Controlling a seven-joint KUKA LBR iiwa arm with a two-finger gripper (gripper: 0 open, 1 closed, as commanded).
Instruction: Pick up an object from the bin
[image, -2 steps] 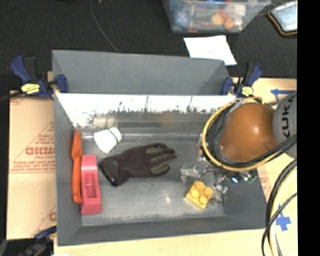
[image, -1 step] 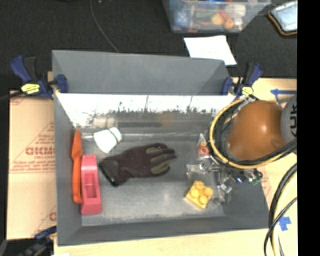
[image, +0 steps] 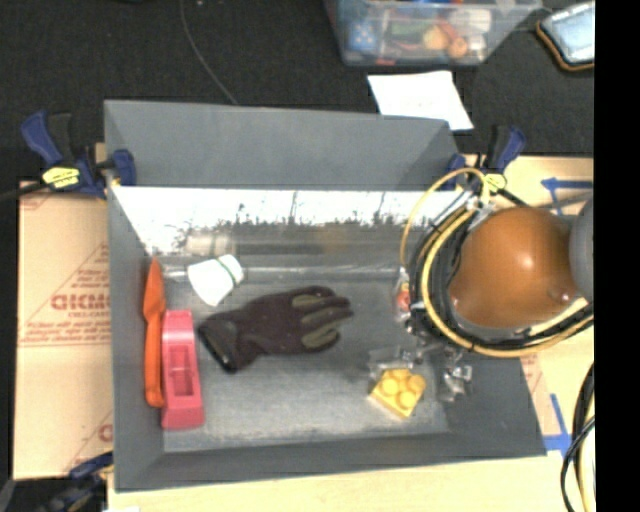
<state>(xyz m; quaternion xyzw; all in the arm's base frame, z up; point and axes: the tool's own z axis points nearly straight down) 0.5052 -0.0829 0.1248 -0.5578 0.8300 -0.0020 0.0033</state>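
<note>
Looking down, you find the gripper (image: 420, 368) low in the front right corner of the grey bin (image: 300, 428), jaws spread apart and gripping nothing. A yellow studded block (image: 397, 391) lies just beside its tips. Well apart to the left lie a dark glove (image: 272, 325), a white-and-green piece (image: 214, 279), a pink oblong block (image: 180, 368) and an orange strip (image: 152, 335).

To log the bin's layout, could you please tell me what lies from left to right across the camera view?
Orange strip → pink block → dark glove → yellow studded piece.
</note>
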